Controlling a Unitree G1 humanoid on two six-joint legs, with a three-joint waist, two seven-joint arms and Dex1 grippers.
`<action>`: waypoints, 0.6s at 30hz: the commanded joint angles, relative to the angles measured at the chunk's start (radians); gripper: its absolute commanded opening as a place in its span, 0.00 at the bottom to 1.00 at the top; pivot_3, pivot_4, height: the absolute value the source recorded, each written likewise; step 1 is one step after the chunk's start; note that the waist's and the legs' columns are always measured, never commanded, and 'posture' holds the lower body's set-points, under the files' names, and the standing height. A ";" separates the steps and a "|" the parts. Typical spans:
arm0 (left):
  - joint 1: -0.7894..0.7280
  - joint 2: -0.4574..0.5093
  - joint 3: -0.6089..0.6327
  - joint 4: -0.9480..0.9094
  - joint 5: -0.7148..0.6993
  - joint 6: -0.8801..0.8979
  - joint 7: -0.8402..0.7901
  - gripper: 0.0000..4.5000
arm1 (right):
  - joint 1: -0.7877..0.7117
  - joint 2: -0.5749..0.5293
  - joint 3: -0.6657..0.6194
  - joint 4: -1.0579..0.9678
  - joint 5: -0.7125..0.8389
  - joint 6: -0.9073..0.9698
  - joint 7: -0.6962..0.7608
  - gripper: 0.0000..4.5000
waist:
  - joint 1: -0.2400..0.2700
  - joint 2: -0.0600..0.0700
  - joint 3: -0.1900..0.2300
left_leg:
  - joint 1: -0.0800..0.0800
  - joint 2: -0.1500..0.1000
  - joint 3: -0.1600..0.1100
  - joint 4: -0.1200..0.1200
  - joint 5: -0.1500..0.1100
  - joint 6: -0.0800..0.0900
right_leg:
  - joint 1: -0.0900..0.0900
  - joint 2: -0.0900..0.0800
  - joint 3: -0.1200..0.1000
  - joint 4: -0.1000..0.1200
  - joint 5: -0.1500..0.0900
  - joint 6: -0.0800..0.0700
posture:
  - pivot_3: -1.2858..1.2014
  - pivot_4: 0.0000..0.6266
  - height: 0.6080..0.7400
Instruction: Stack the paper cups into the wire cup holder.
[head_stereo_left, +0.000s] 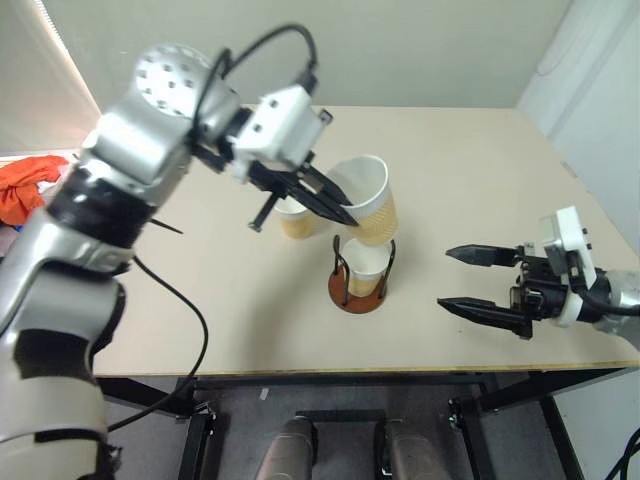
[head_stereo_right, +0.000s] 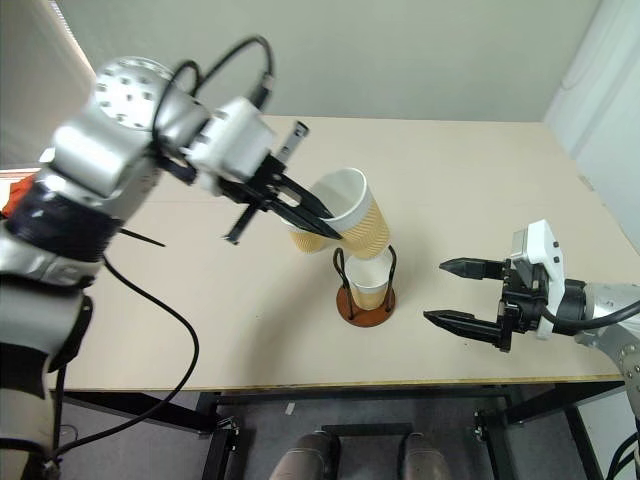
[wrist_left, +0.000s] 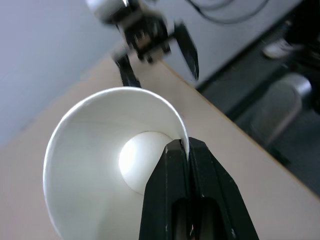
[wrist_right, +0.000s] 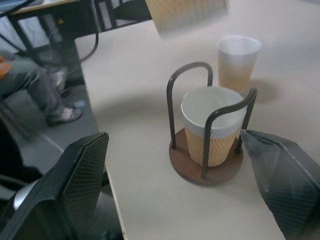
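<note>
Clamped together on the rim of one paper cup (head_stereo_left: 368, 205), the left gripper (head_stereo_left: 338, 208) has one black finger inside the cup's mouth and the other outside against the wall, as the left wrist view shows with the white rim pinched between them. That arm reaches in from the left, bent high over the table (head_stereo_left: 480, 180), with its gripper angled down and toward the right. The held cup is tilted, its open mouth turned up and toward the left arm, its tan ribbed side and base hanging just above the wire cup holder (head_stereo_left: 358, 282).

A second paper cup (wrist_right: 210, 125) sits upright inside the holder, on the reddish-brown disc between the two black wire loops. A third paper cup (wrist_right: 238, 62) stands upright on the table just behind the holder, partly hidden by the gripper in the head views.

On the right, the right gripper (head_stereo_left: 482, 282) has its jaws spread wide apart with nothing between them. It is held roughly level near the table's front edge, pointing left toward the holder and well apart from it.
</note>
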 joint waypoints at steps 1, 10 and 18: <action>-0.076 -0.023 -0.100 0.092 0.008 -0.125 -0.039 0.01 | 0.049 -0.009 -0.088 -0.067 0.044 -0.004 -0.063 1.00 | 0.000 -0.002 0.001 | -0.001 0.000 0.000 0.000 -0.001 0.000 | 0.000 0.000 0.000 0.000 0.000 0.000 | 0.52 0.24 1.00; -0.136 -0.091 -0.259 0.174 -0.032 -0.250 -0.039 0.01 | 0.133 -0.011 -0.153 -0.145 0.126 -0.008 -0.168 1.00 | 0.013 -0.001 0.001 | -0.015 -0.002 -0.001 0.017 -0.010 -0.001 | -0.003 0.000 0.000 -0.001 -0.002 0.020 | 0.52 0.24 1.00; -0.134 -0.136 -0.275 0.246 0.047 -0.346 -0.039 0.01 | 0.185 -0.024 -0.178 -0.168 0.158 -0.027 -0.211 1.00 | 0.025 -0.001 0.001 | -0.016 -0.003 -0.001 0.018 -0.014 -0.002 | -0.003 -0.001 0.000 -0.002 -0.003 0.025 | 0.52 0.24 1.00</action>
